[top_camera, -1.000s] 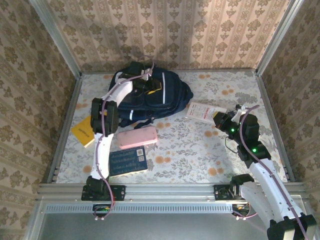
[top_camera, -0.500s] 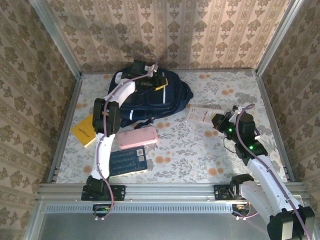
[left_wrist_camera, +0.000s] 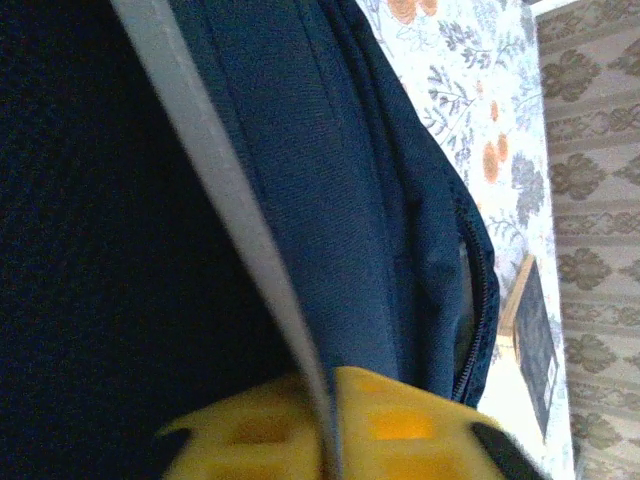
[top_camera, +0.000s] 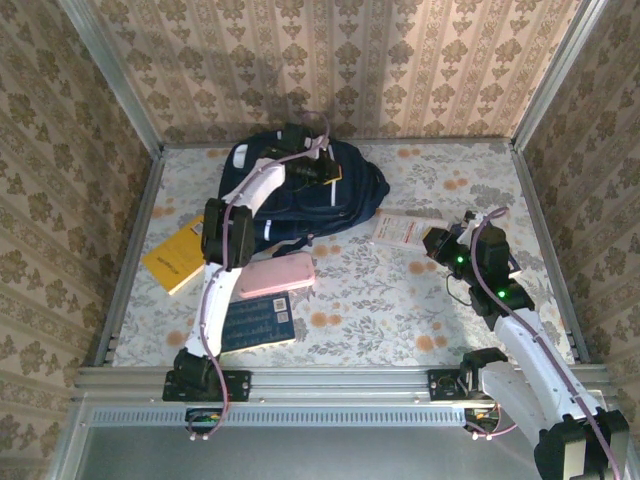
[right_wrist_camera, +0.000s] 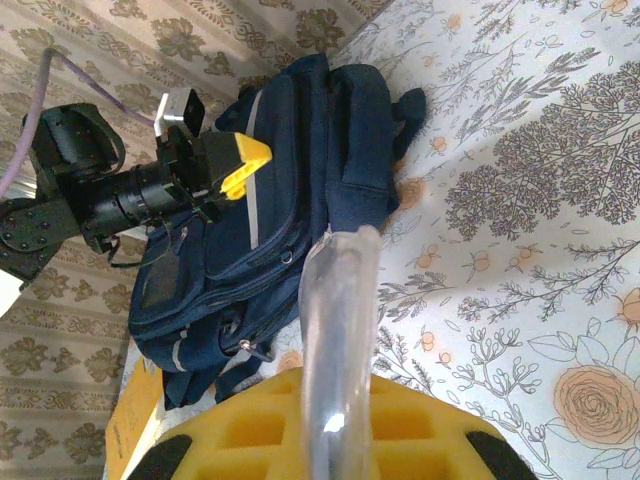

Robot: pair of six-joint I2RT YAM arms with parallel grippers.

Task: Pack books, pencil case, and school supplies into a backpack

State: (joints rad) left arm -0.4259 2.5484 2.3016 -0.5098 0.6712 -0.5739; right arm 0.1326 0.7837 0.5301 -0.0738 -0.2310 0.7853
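The navy backpack (top_camera: 300, 190) lies at the back left of the table. My left gripper (top_camera: 316, 170) is on top of it, its yellow jaws (left_wrist_camera: 325, 430) shut on a fold of the backpack (left_wrist_camera: 330, 180) along its white stripe (left_wrist_camera: 215, 170). My right gripper (top_camera: 436, 244) is shut on the right edge of the white printed pack (top_camera: 404, 228), one of the school supplies, seen edge-on as clear plastic (right_wrist_camera: 338, 310) between its jaws (right_wrist_camera: 335, 440). The pink pencil case (top_camera: 275, 275), a blue book (top_camera: 255, 322) and a yellow book (top_camera: 176, 257) lie in front of the backpack (right_wrist_camera: 290, 190).
Metal rails edge the table (top_camera: 400, 300), and patterned walls rise close behind them. The left arm (top_camera: 222, 240) reaches over the pencil case and the books. Bare floral cloth lies between the two arms. The backpack's zip (left_wrist_camera: 485, 310) gapes at one side.
My left gripper has closed on the backpack and moved right, pulling the bag's top a little to the right. The right gripper, with the white pack, has shifted slightly left.
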